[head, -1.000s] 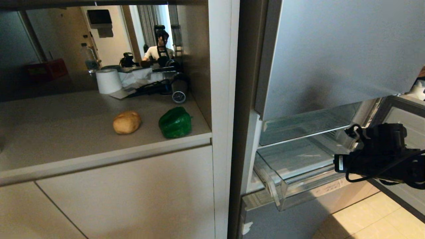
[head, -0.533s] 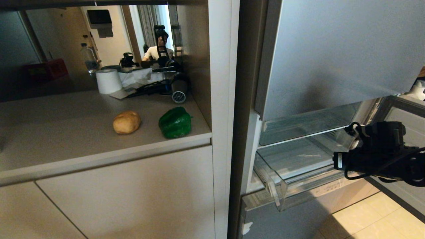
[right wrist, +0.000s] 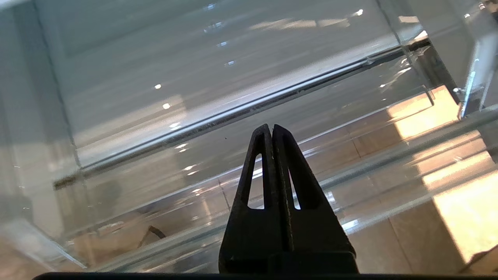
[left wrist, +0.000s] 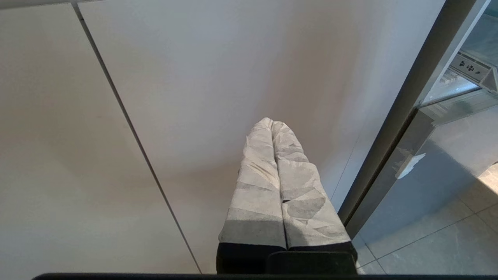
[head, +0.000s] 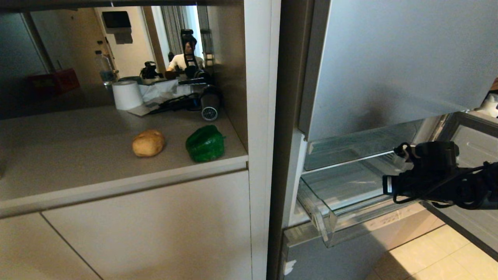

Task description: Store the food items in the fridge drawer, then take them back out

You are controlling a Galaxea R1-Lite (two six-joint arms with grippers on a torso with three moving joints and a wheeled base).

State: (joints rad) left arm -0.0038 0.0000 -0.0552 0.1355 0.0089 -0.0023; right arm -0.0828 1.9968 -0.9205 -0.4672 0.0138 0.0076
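The right gripper [right wrist: 271, 130] has moved leftward above the fridge drawer [head: 330, 217].

We see a black right gripper [right wrist: 272, 130] with slotted fingers (looped cables behind it); the left gripper [left wrist: 272, 123] wears grey tape.

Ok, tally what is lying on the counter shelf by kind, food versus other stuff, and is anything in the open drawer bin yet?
Food items: 2, the green bell pepper and the tan-brown lump
Paper rolls: 1, the white roll
Hair dryers: 1, the dark dryer
Items in the clear drawer bin: 0
Total on the counter: 4, leaving aside the clutter at the back, too dim to sort.
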